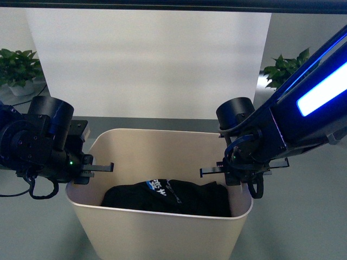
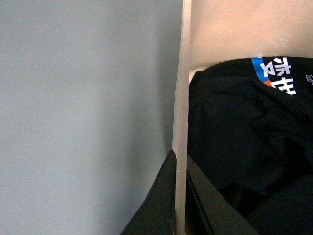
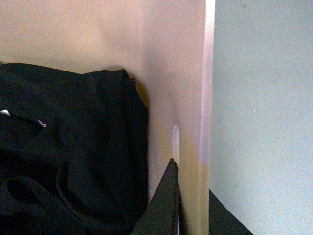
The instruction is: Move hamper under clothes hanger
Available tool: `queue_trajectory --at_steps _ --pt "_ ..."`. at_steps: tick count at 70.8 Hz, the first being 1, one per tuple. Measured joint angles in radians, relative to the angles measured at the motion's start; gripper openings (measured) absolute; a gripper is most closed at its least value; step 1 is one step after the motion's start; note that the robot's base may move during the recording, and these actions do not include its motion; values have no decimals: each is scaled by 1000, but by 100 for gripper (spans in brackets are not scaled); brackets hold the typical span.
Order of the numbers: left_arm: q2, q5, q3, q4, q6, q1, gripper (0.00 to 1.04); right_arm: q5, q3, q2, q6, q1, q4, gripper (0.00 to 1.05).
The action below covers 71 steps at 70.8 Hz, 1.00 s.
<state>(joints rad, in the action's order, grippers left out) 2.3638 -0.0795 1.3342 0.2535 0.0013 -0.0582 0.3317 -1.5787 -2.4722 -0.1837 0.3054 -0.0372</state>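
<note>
Tub (image 1: 162,235), smooth beige plastic, rounded corners, black garment (image 1: 179,197) inside; base cut off. Left gripper (image 1: 102,167) and right gripper (image 1: 212,171) clamp 9/3 o'clock walls.

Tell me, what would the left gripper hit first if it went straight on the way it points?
The hamper itself: the left gripper has its fingers astride the wall, so the rim would likely bottom out between them first. The inner finger might then reach the black clothing, though depth is unclear.
</note>
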Motion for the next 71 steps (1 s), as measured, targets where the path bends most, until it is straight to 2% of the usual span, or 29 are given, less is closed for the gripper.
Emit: queue_trajectory --at_steps 11,17,27,36,51,71 --pt "0 -24 -5 13 -8 3 4 -13 1 0 -6 5 3 2" --pt "-5 -40 -42 71 -23 -1 4 -36 29 4 -80 6 44 2" --pt "-48 -28 -159 162 -32 -5 4 -31 147 28 -210 13 128 2" --pt "-80 -16 -280 235 -42 -17 4 -30 282 55 -254 26 198 2" --pt "-89 -3 -421 317 -57 -24 4 -38 414 75 -276 40 265 2" --pt "-116 -28 -538 396 -109 -50 4 -42 440 75 -282 44 304 2"
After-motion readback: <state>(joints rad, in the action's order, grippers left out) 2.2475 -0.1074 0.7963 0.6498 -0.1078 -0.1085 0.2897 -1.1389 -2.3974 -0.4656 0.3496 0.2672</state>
